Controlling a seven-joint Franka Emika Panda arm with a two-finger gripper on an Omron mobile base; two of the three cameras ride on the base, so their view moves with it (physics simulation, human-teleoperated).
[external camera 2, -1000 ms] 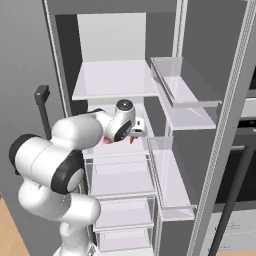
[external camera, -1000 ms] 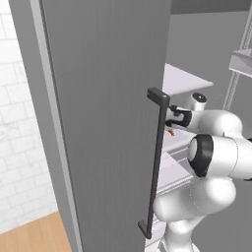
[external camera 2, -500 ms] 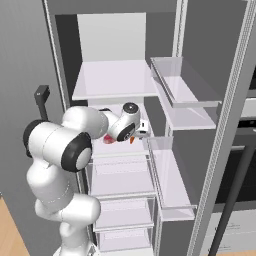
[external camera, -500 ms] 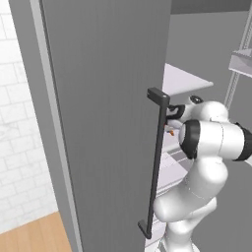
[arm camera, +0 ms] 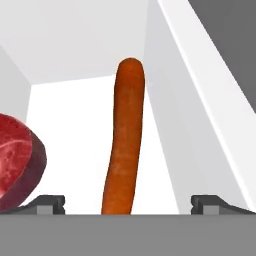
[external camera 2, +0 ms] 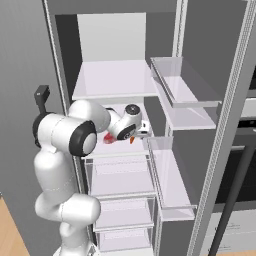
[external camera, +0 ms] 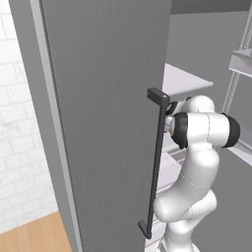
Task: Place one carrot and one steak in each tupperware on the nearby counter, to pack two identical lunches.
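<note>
Clearly the risk now sits with the steak point(arm camera: 17, 162): in the hand view it lies just left of the carrot point(arm camera: 124, 140), close beside the left fingertip point(arm camera: 46, 202), so a closing grip could catch or shove the meat, or pinch the carrot off-centre so that it rolls out. The carrot is long, round and tapering, so a hold near one end would likely let it tip. The gripper point(arm camera: 127, 204) has its fingers spread wide, one on each side of the carrot's near end, with nothing clamped yet.

The carrot lies on a white fridge shelf point(external camera 2: 112, 82), running away from the hand toward the far wall; it looks matt orange with a slightly rough skin. The steak is a thick, rounded slab, dark red with paler marbling on its cut face. From the right base view the gripper point(external camera 2: 142, 131) reaches into the open fridge at mid height, with smooth, pale, glassy shelves above and clear drawers point(external camera 2: 120, 175) below. The grey door point(external camera: 103, 113) with its dark bar handle point(external camera: 156, 162) stands shut on the left.
</note>
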